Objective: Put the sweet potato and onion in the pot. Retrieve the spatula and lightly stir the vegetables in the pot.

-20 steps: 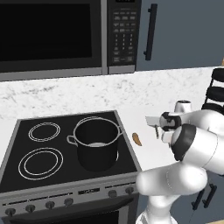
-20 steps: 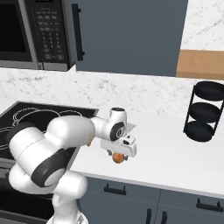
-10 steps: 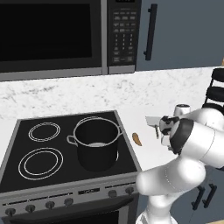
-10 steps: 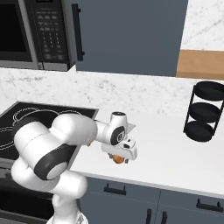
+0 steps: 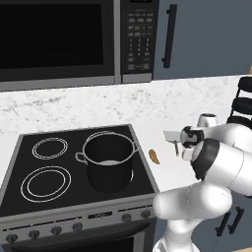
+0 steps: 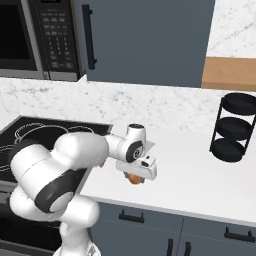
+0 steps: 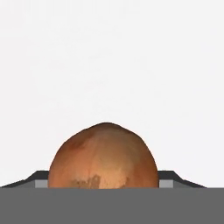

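The onion (image 7: 103, 155), round and orange-brown, is held just above the white counter (image 6: 200, 170) right of the stove. My gripper (image 6: 134, 176) has come down over it, one finger on each side. In the hand view the onion hides the fingers' inner edges, so contact does not show. From the left base view the gripper (image 5: 176, 148) hangs just right of the sweet potato (image 5: 154, 156), a small orange-brown tuber lying on the counter beside the cooktop. The dark grey pot (image 5: 109, 160) stands on the front right burner, nothing visible inside.
A black cooktop (image 5: 44, 172) lies left of the pot, with a microwave (image 5: 59, 42) above it. A black three-tier rack (image 6: 234, 127) stands at the counter's far right. A wooden board (image 6: 230, 74) is fixed to the wall above it.
The hand has risen a little with the onion. The fingers have drawn in somewhat. The sweet potato and pot have not moved.
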Tool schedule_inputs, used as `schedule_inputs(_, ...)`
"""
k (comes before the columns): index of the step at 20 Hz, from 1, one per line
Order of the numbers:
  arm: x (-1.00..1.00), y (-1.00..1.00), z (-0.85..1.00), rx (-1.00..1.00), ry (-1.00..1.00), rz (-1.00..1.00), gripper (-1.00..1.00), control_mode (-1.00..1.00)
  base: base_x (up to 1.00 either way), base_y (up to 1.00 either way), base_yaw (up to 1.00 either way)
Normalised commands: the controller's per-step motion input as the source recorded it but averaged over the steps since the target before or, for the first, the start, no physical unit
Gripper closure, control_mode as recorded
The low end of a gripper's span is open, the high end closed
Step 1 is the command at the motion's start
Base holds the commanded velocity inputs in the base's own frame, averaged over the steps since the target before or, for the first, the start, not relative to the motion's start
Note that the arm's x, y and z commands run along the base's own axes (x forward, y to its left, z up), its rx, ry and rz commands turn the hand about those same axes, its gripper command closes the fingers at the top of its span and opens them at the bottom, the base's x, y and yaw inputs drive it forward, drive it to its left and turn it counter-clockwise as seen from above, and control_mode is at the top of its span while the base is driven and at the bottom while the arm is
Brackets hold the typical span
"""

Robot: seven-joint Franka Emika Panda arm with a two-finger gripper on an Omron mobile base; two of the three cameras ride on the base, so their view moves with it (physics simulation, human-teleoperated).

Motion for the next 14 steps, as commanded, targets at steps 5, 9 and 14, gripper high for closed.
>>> schedule_inputs(5,-0.25,0.28,0.98,0.02,-0.07,0.00,1.00,-1.00,0.00,0.00,0.00)
schedule_inputs(9,-0.23,0.53,1.00,0.00,-0.01,0.00,1.00,-1.00,0.00,0.00,0.00)
schedule_inputs(14,-0.46,0.89,0.83,0.00,-0.04,0.00,1.00,-1.00,0.00,0.00,0.00)
